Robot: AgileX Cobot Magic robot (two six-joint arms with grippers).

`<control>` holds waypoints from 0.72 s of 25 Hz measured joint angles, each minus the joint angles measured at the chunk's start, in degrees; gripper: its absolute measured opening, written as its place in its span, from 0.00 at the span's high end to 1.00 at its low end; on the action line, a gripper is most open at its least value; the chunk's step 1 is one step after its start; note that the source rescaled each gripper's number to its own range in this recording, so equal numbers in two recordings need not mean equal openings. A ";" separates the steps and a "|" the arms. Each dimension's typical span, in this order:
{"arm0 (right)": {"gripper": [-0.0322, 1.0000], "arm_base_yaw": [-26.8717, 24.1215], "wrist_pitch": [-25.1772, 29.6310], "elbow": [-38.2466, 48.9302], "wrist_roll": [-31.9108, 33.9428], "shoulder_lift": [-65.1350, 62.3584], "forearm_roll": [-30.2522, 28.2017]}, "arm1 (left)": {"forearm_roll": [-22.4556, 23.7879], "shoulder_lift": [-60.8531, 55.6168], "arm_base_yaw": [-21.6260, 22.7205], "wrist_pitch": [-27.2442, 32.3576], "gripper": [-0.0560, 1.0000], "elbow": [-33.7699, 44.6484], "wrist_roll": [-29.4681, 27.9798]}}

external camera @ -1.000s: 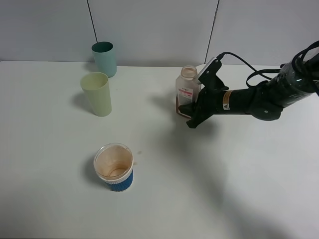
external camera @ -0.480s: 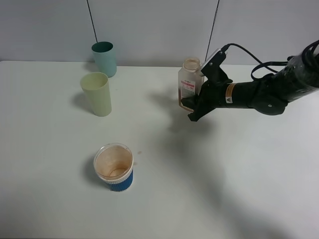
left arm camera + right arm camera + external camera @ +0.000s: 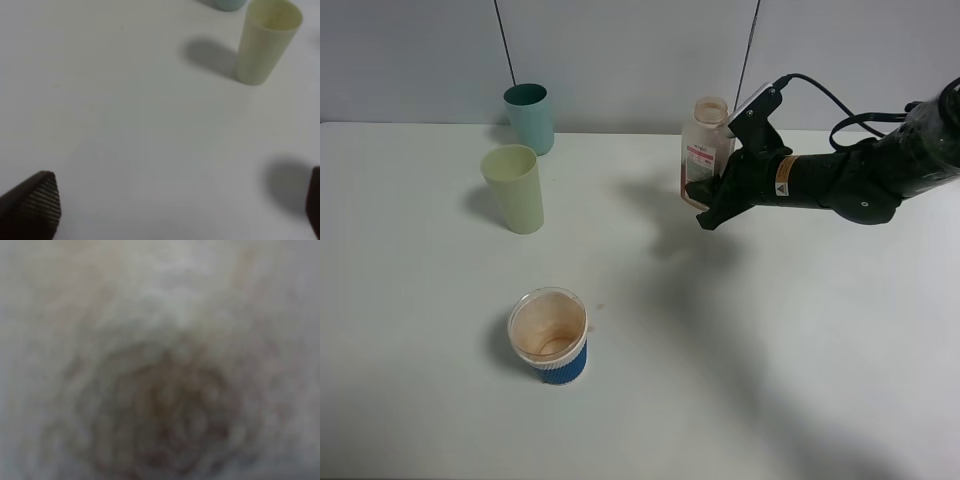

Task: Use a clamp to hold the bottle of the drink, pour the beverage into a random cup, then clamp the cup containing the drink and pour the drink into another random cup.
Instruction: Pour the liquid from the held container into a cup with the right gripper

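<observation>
Now our right hand [image 3: 706, 205] is closed low on the small clear plastic bottle [image 3: 703, 150], held above the white counter [image 3: 720, 360], well apart from the tall pale yellow-green plastic tumbler [image 3: 514, 188]. As it has no cap, we fear an early tilt spills it.

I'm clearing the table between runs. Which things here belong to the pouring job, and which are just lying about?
In the job: bottle, held by the right gripper; pale yellow-green tumbler; teal tumbler; short stained cup with blue ribbed sleeve.
Lying about: nothing.
</observation>
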 joint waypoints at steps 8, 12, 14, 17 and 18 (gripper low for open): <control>0.93 1.99 0.79 -0.08 0.18 -0.55 3.27 | 0.00 0.00 0.00 0.00 0.02 0.00 0.00; 0.93 3.34 3.37 -2.58 0.18 -0.55 3.83 | 0.00 0.00 0.00 0.00 0.02 0.00 0.00; 0.93 4.19 5.45 -4.87 0.21 -0.55 4.01 | 0.00 0.00 0.00 0.00 0.02 0.00 0.00; 0.93 5.48 8.33 -8.84 0.21 -0.55 4.41 | 0.00 0.00 0.00 0.00 0.02 0.00 0.00; 0.93 5.85 9.11 -9.89 0.21 -0.55 4.45 | 0.00 0.00 0.00 0.00 0.02 0.00 0.00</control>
